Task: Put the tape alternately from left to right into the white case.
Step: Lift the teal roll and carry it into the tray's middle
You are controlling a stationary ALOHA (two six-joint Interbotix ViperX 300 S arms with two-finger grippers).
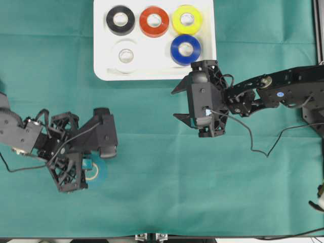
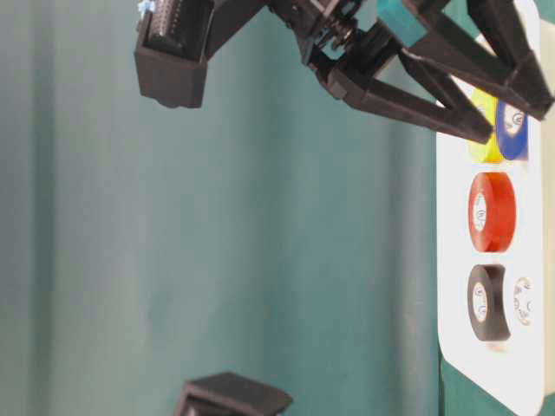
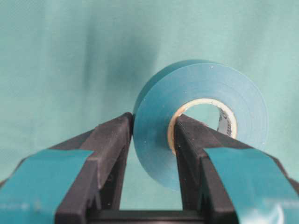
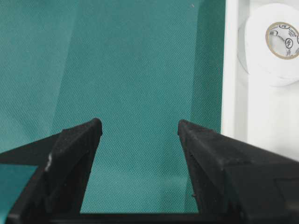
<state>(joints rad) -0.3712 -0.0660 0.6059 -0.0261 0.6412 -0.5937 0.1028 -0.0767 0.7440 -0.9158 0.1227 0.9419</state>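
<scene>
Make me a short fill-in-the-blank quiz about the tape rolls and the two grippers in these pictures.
1. The left gripper is shut on the ____ roll.
2. The white case holds ____ rolls.
3. The right gripper is ____ and holds nothing.
4. In the case, the blue roll lies directly below the ____ roll in the overhead view.

Missing words: teal; five; open; yellow

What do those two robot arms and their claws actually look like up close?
Both are matte black. The left claw and right claw each have two flat, tapering fingers on a lattice-like frame, with thin black cables trailing out. The left fingers carry teal tape pads; the right arm bears a small blue round sticker.
</scene>
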